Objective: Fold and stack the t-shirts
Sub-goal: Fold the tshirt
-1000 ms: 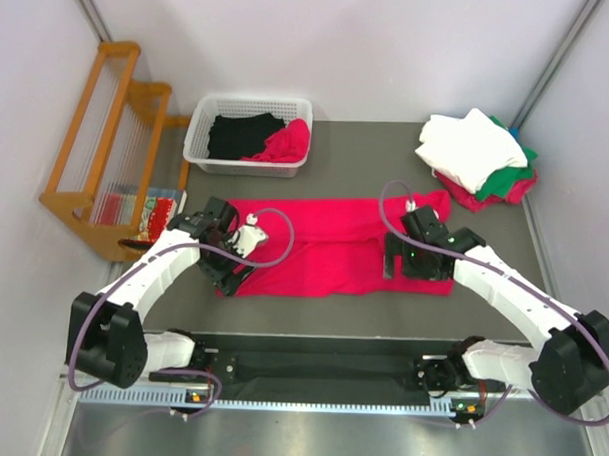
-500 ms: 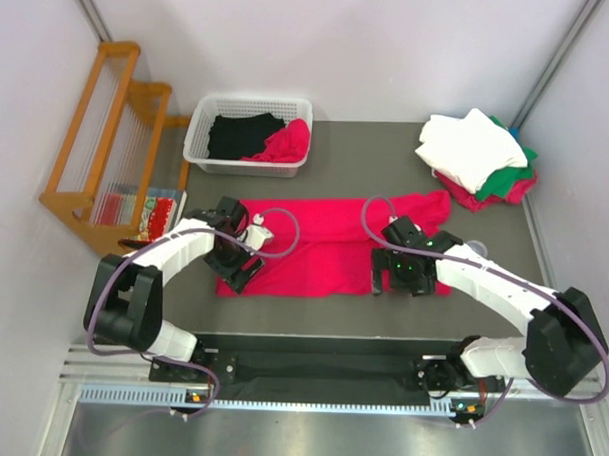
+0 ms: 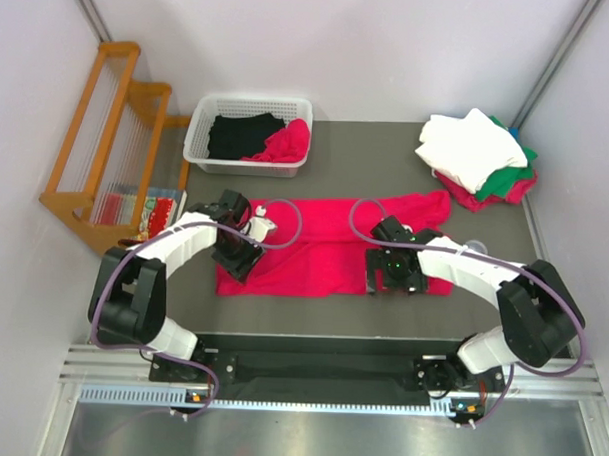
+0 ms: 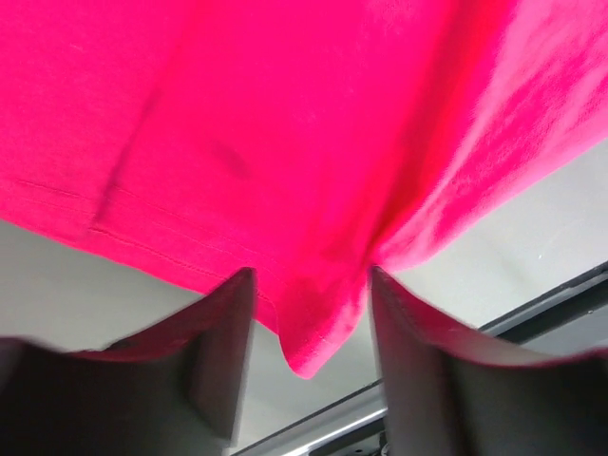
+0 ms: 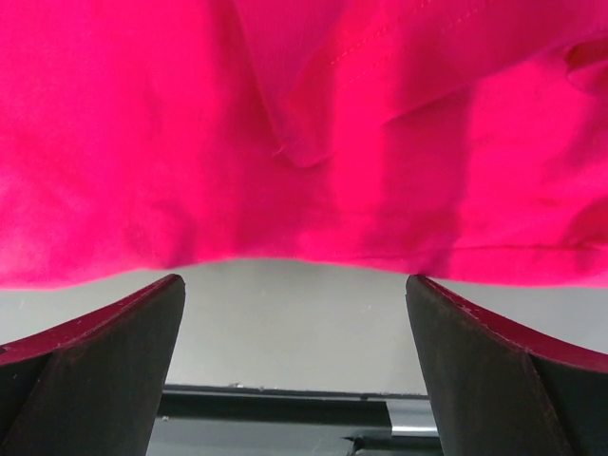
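A crimson-red t-shirt (image 3: 314,243) lies spread flat across the middle of the table. My left gripper (image 3: 233,263) is at its near left corner. In the left wrist view that corner (image 4: 309,337) hangs between the fingers (image 4: 223,351) of the left gripper (image 4: 311,275), which stands partly open and not pinched on it. My right gripper (image 3: 388,281) is wide open at the near hem. In the right wrist view the right gripper (image 5: 293,282) has bare table between its fingers, just short of the hem (image 5: 304,252). Folded tees (image 3: 473,144), white on top, sit stacked at the back right.
A white lattice basket (image 3: 201,134) at the back holds a black tee (image 3: 243,134) and a red one (image 3: 287,142). A wooden rack (image 3: 98,131) stands off the left side. The black rail (image 3: 310,343) runs along the table's near edge.
The left gripper has slid onto the shirt's near left corner and its fingers have narrowed. The right gripper has moved left along the near hem, still wide open.
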Controlling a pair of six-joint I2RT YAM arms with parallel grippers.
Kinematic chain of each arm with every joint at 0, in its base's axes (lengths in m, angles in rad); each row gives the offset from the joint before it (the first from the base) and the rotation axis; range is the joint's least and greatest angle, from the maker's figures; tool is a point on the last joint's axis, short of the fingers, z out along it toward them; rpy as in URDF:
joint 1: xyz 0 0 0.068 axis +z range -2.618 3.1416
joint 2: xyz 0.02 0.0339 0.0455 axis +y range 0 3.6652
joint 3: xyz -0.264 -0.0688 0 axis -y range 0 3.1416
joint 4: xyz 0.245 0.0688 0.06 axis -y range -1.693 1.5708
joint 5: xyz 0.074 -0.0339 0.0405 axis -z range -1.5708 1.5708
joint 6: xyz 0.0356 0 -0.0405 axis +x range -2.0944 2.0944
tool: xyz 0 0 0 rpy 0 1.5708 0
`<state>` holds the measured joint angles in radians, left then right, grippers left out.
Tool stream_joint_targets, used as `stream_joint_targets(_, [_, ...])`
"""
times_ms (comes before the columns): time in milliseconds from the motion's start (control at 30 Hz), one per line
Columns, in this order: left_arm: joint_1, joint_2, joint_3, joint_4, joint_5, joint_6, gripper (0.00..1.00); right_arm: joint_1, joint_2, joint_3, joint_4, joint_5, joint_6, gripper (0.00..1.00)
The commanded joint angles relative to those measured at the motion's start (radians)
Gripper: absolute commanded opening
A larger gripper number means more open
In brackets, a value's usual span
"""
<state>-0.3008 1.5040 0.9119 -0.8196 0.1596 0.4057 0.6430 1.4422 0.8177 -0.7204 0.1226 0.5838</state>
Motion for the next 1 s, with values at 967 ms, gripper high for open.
stream_joint_targets(967, [0.052,-0.064,-0.036,-0.087,-0.051,-0.008,0.55,-0.085,-0.045,0.052,0.021,0.034,-0.062,1.00])
